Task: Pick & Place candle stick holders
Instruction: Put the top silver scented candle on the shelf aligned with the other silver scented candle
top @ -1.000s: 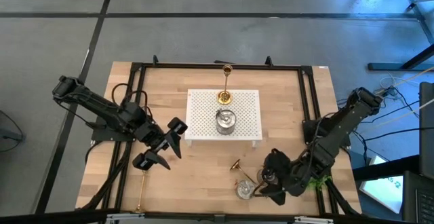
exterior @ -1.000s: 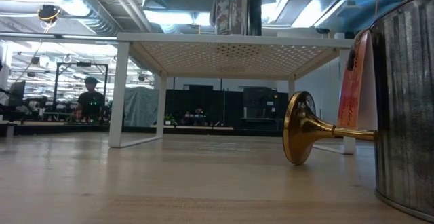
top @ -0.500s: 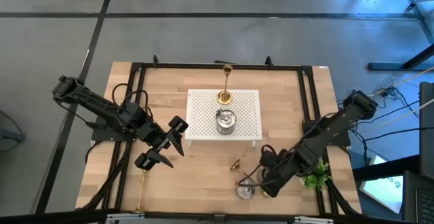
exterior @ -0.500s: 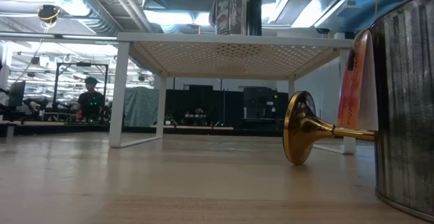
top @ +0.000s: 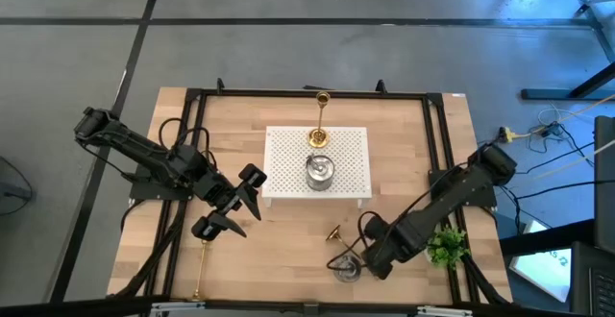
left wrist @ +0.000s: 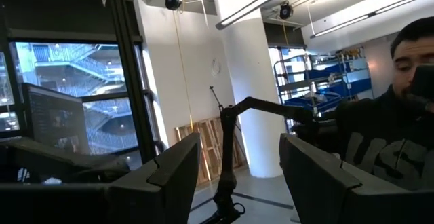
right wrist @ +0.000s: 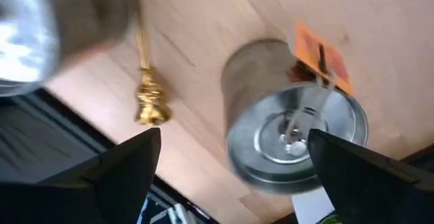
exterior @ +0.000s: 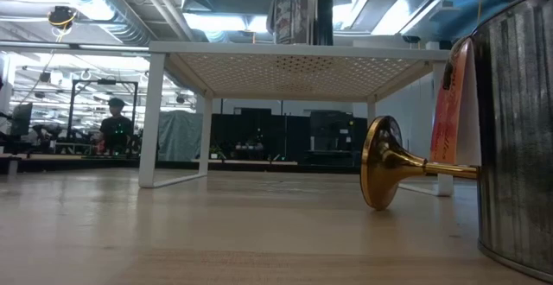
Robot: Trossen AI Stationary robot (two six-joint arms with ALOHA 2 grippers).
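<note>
The left arm reaches in from the table's left side, bent at the elbow; its left gripper (top: 229, 211) hangs above the table with the fingers (left wrist: 166, 173) parted; the right arm stretches from the right edge toward the front; its right gripper (top: 357, 256) is spread wide, pointing down.

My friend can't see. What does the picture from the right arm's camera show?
The right gripper is open, its two dark fingers either side of a shiny silver round holder with an orange tag. A gold candlestick lies nearby on the wooden table.
</note>
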